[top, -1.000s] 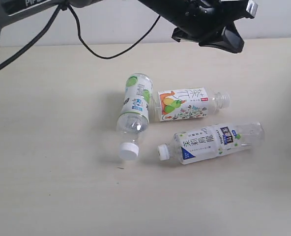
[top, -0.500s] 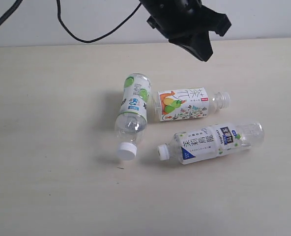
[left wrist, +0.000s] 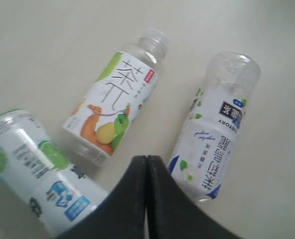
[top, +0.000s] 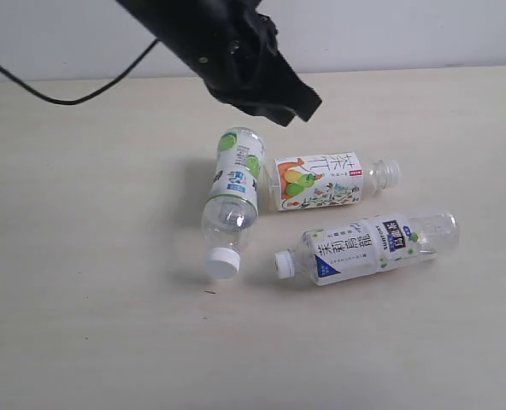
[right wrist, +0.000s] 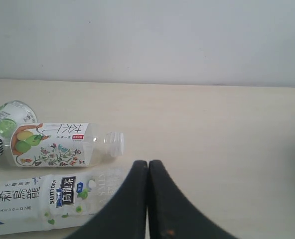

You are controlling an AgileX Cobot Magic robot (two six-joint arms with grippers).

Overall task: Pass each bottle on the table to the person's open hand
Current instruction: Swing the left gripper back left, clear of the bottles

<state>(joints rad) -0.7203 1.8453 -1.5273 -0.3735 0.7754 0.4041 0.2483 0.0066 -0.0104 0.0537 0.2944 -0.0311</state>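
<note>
Three clear bottles lie on the table. The green-label bottle has its white cap toward the front. The pear-picture bottle lies beside it, touching it. The blue-label bottle lies just in front. My left gripper hangs shut and empty above the table behind the green-label and pear-picture bottles. From its wrist I see its fingertips in view between the green-label bottle and the blue-label bottle. My right gripper is shut and empty well above the table. The person's open hand is out of view.
A black cable trails over the table's back left. A pale wall rises behind the table's far edge. Bare tabletop lies to the left and in front of the bottles.
My left arm has swung from the upper right toward the left, and its gripper now hangs behind the green-label bottle. The bottles have not moved.
</note>
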